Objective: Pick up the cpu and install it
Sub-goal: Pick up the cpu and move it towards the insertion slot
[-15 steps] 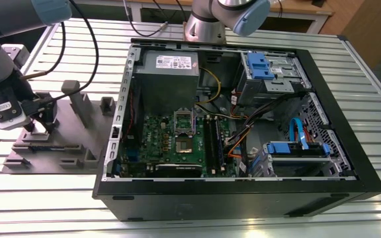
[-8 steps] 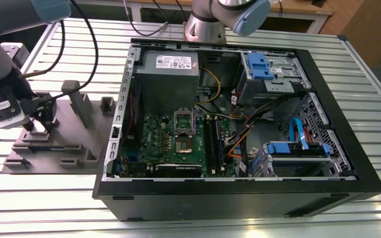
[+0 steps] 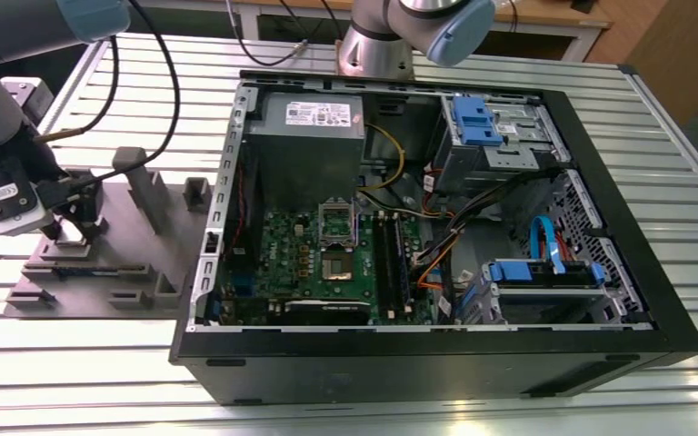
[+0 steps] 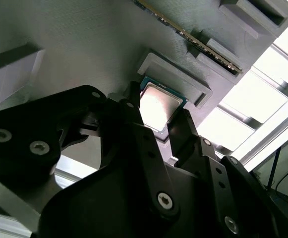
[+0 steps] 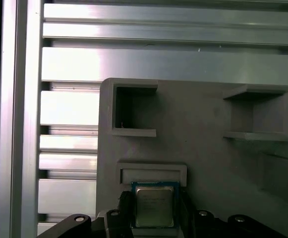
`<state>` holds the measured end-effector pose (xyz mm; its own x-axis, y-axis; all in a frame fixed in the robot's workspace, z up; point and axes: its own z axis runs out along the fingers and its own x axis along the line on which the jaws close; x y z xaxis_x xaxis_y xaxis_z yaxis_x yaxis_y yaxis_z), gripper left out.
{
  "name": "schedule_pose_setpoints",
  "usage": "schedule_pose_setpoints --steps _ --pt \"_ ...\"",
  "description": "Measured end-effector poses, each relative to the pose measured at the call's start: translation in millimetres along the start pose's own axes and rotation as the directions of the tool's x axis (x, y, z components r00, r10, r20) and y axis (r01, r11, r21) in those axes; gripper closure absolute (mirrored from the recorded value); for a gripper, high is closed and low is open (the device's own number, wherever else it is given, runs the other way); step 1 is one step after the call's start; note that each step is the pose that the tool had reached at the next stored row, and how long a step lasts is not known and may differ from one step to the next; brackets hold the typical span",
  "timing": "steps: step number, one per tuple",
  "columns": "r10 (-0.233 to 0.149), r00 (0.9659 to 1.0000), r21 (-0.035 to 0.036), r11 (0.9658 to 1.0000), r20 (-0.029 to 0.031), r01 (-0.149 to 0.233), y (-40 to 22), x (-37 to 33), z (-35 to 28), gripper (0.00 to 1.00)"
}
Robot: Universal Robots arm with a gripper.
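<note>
One cpu (image 5: 153,206) | flat, metal top up, square | claw (image 4: 158,110) straddling it, grip unclear

Table (image 3: 689,191) built of silvery aluminium slats, dark grooves between. Strong light reflected off slats; glare seen in both wrist views. Wooden-topped desk (image 3: 531,11) on white frame seen beyond table, at far edge. Brown wooden panel (image 3: 671,45) seen at exterior view's right.
</note>
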<state>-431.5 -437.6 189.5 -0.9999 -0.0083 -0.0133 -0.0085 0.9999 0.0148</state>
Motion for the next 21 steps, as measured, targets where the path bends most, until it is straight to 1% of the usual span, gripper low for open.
schedule_pose_setpoints --steps 10,21 --pt "0.000 1.0000 0.0002 1.0000 -0.0002 0.000 0.0 0.0 -0.7 0.53" --pt "0.000 1.0000 0.0000 1.0000 0.0000 0.000 0.2 -0.2 -12.2 0.53"
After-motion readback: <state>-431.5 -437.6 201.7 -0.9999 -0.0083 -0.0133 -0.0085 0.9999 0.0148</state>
